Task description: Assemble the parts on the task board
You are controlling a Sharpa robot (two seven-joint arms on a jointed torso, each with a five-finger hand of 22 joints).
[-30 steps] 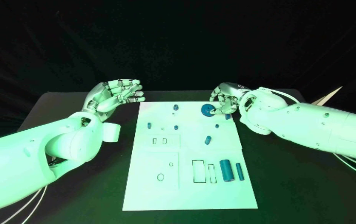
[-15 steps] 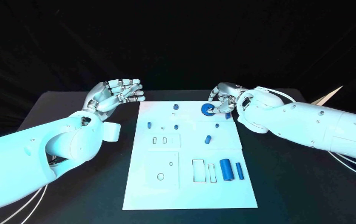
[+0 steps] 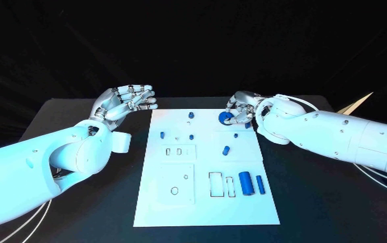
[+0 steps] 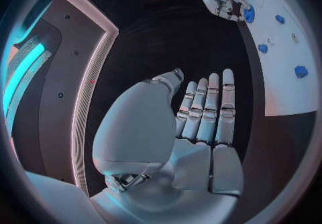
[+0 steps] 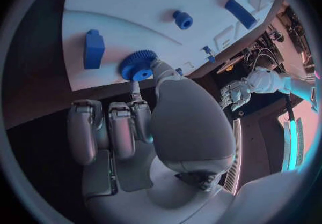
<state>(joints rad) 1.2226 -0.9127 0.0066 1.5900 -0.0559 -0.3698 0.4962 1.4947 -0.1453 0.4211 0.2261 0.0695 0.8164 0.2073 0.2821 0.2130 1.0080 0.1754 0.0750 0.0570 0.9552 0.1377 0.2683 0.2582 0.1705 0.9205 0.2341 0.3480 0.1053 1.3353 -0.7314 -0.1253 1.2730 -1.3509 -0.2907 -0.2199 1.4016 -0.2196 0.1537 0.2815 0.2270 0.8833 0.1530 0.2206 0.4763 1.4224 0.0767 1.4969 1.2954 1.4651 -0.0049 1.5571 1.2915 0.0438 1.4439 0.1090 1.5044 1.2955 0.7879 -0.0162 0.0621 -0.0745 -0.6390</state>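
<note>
The white task board lies in the middle of the black table. My right hand is at the board's far right corner and pinches a blue gear between thumb and a finger, just above the board. In the right wrist view the blue gear sits at the thumb's tip, with a blue block and a blue peg on the board beyond it. My left hand hovers off the board's far left corner, fingers loosely curled and holding nothing. The left wrist view shows the left hand with its fingers apart from the thumb.
Small blue pegs stand on the board's far half and an oblong blue piece lies at mid right. Two blue cylinders lie beside outlined slots near the front. Black table surrounds the board on all sides.
My right hand has kept the gear about where it was. The left hand has stayed where it was.
</note>
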